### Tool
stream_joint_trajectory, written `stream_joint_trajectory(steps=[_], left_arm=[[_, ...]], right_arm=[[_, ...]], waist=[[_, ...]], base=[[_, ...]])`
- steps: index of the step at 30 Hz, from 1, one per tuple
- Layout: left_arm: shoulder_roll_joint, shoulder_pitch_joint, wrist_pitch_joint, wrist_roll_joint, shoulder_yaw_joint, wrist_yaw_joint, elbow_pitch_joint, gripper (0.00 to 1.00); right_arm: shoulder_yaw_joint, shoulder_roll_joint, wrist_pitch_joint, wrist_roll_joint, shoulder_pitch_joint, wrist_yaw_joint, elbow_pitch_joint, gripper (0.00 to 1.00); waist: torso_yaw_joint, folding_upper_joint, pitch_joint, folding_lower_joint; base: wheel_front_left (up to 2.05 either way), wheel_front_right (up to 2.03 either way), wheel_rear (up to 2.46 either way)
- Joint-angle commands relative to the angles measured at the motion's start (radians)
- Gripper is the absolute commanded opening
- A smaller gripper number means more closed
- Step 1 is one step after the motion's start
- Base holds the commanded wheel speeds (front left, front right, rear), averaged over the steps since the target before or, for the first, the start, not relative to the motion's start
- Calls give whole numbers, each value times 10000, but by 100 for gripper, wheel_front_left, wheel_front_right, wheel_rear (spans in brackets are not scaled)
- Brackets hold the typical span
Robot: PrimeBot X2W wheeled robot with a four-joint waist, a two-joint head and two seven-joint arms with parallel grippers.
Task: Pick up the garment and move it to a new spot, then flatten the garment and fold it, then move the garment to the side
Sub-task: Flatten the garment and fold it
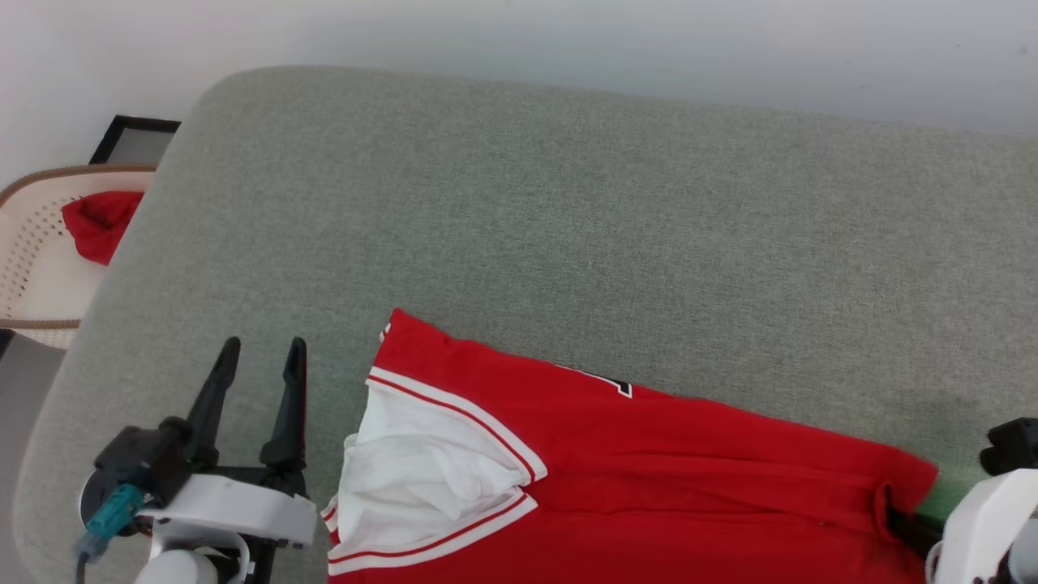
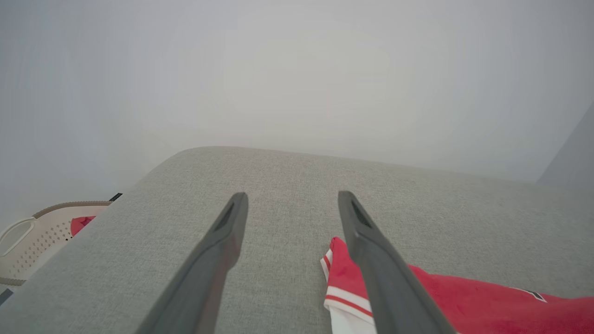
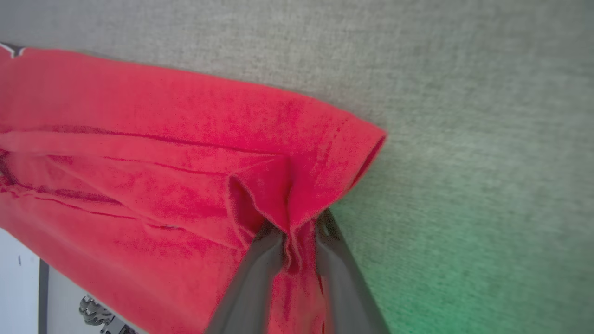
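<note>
The garment [image 1: 649, 454], a red jersey with a white sleeve and red-white striped trim, lies on the grey cushion [image 1: 568, 203] along the near edge, with part of a black print showing at its far edge. My right gripper [image 1: 898, 513] is at its right corner; in the right wrist view the fingers [image 3: 260, 260] have a bunched fold of the garment [image 3: 139, 162] between them, right gripper [image 3: 299, 222] still closing on it. My left gripper [image 1: 263, 349] stands open just left of the sleeve, holding nothing. In the left wrist view the left gripper [image 2: 292, 197] points over bare cushion, the garment [image 2: 464, 297] beside its right finger.
A cream perforated basket [image 1: 32, 243] stands off the cushion's left edge with a small plain red cloth [image 1: 97, 223] in it. A black-framed object [image 1: 134, 138] lies behind it. A pale wall runs along the cushion's far side. The cushion's far half is bare fabric.
</note>
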Motion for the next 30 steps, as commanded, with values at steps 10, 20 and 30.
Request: stream_joint_trajectory(steps=[10, 20, 30], left_arm=[[53, 94, -36, -174, 122, -28, -108, 100], [-6, 227, -37, -374, 123, -29, -196, 100], [163, 437, -37, -403, 7, -30, -247, 100]], right_arm=[[-207, 90, 309, -195, -102, 22, 198, 0], [-826, -461, 266, -94, -714, 16, 567, 0], [-1519, -1395, 14, -265, -1214, 27, 1336, 0]], waist=[[-51, -1, -34, 0], [-104, -1, -165, 0], [-212, -1, -328, 0]], base=[[0, 0, 0], [0, 0, 0], [0, 0, 0]])
